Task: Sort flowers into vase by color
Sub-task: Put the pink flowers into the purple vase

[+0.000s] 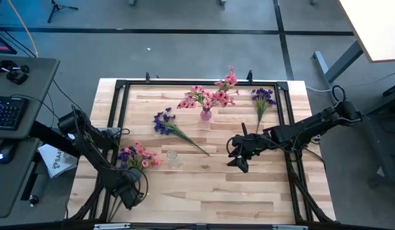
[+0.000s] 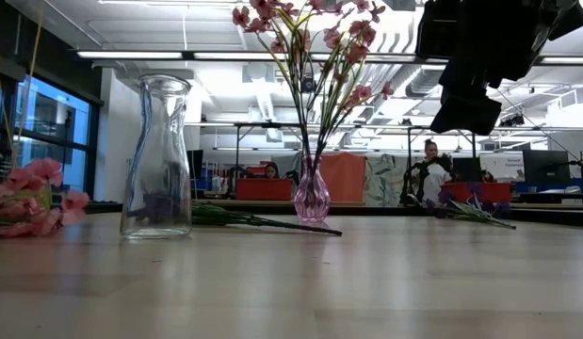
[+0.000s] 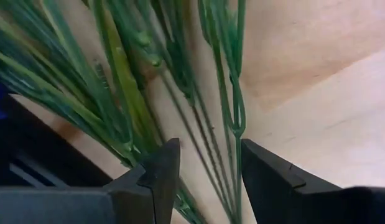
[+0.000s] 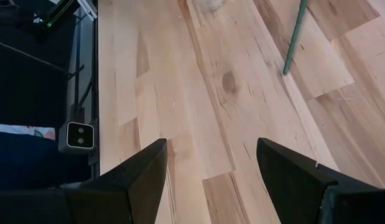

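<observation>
Flowers, mixed pink-and-purple green-stemmed bunch (image 1: 136, 155) at 8 o'clock | left gripper (image 3: 208, 177) parted astride stems | risk: lifts several colours together | right gripper (image 4: 211, 168) released, empty

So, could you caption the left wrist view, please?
Left gripper open astride green flower stems on the wooden table.

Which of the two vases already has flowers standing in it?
The small pink vase at the table's far middle: pink flowers stand in it. The taller clear glass vase, nearer the front, holds none.
</observation>
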`<state>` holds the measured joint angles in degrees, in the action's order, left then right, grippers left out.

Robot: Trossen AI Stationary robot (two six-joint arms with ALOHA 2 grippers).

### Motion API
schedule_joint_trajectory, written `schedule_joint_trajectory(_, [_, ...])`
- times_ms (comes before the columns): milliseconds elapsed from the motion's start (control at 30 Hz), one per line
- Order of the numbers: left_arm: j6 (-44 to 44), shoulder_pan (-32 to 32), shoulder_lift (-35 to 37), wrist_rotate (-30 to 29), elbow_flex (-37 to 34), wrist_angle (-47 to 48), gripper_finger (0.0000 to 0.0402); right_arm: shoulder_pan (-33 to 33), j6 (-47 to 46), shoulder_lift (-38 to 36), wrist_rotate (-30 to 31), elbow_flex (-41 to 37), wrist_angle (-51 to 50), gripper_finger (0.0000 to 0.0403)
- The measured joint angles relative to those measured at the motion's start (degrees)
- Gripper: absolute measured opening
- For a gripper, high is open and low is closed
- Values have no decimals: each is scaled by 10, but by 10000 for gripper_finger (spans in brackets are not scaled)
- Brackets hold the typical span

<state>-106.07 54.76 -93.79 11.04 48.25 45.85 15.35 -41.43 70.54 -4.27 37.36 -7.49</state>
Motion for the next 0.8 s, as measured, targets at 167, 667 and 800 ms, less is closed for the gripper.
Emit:
schedule_joint_trajectory(167, [14,-1,1,1,-7,-12,151,0,-1,0,0,0,0,243])
schedule_joint_trajectory(667, [-23,-12,124,-123,-11,-38,2,0,3,0,-4,0,27,243])
schedule_joint_trajectory(800, [3,-12,226,-229,-10,-36,1,0,13,0,-4,0,49,243])
